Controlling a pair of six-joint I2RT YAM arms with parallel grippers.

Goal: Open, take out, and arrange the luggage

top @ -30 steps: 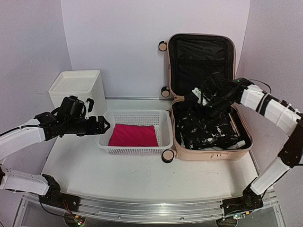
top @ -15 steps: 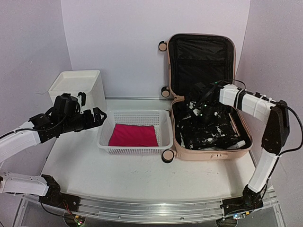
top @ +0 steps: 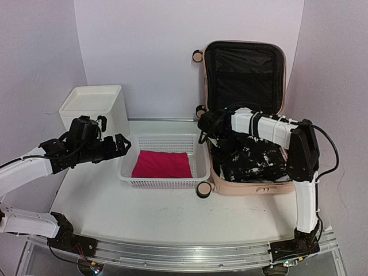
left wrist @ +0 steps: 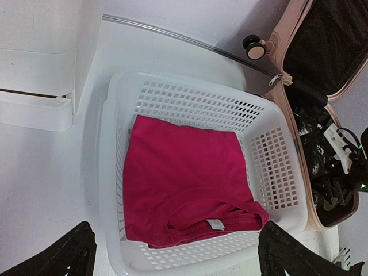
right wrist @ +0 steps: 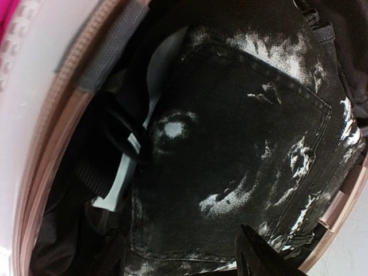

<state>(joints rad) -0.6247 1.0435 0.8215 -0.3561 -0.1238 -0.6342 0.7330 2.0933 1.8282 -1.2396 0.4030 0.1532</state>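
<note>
Pink luggage (top: 241,188): lid up, jeans (right wrist: 241,144) inside.
Left gripper (top: 122,145): yours spread wide, left of basket (top: 164,137).
Right gripper (top: 204,133): grip state you cannot tell.

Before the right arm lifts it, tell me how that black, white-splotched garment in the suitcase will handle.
The black garment looks like denim, with a stitched pocket showing: probably floppy, so it should sag and unfold when raised. The thick cloth is likely fairly heavy. Lying flat in the suitcase, it should not roll.
</note>
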